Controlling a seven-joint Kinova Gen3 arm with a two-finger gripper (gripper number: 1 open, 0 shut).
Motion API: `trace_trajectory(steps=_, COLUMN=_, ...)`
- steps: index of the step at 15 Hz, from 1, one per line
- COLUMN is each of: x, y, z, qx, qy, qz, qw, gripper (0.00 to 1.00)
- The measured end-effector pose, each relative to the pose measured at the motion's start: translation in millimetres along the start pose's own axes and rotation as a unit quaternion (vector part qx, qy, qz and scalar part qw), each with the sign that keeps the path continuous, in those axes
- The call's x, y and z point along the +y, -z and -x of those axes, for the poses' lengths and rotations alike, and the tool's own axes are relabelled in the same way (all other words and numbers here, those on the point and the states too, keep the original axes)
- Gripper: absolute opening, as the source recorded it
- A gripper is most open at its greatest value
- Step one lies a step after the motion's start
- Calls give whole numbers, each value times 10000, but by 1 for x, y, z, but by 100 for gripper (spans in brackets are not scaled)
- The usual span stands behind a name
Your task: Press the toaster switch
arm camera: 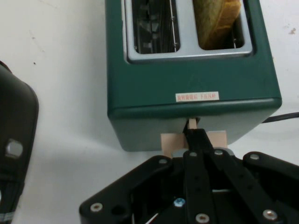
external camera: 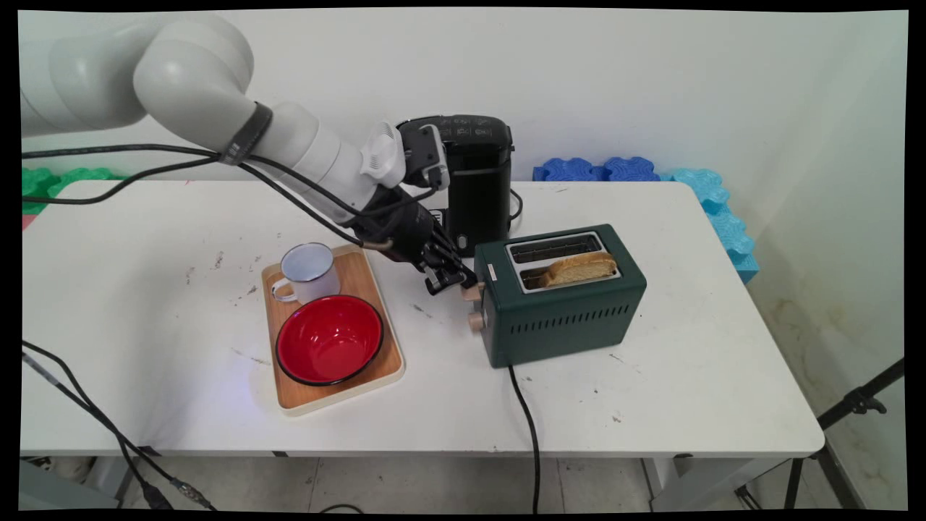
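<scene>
A dark green two-slot toaster [external camera: 564, 297] [arm camera: 187, 93] stands at mid-table. A slice of toast [external camera: 579, 268] [arm camera: 219, 23] sticks up from its nearer slot; the other slot holds nothing. My gripper [external camera: 456, 278] [arm camera: 194, 133] is shut, and its joined tips rest on top of the toaster's pale wooden lever [external camera: 474, 291] [arm camera: 170, 140] at the left end. Just below the lever is a round wooden knob [external camera: 475, 320]. In the hand view the black linkage hides only a small part of the lower end of the toaster.
A black coffee machine [external camera: 474, 181] [arm camera: 14, 154] stands right behind my wrist. To the left, a wooden tray [external camera: 365, 271] carries a white enamel mug [external camera: 309, 271] and a red bowl [external camera: 329, 339]. The toaster's black cable [external camera: 532, 434] runs off the front edge.
</scene>
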Motion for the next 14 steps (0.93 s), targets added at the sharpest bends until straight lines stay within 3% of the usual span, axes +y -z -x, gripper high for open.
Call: trace_trajectory(steps=14, x=-6, y=-29, z=16, qx=-114, qy=235, qz=97, qw=9996, gripper=0)
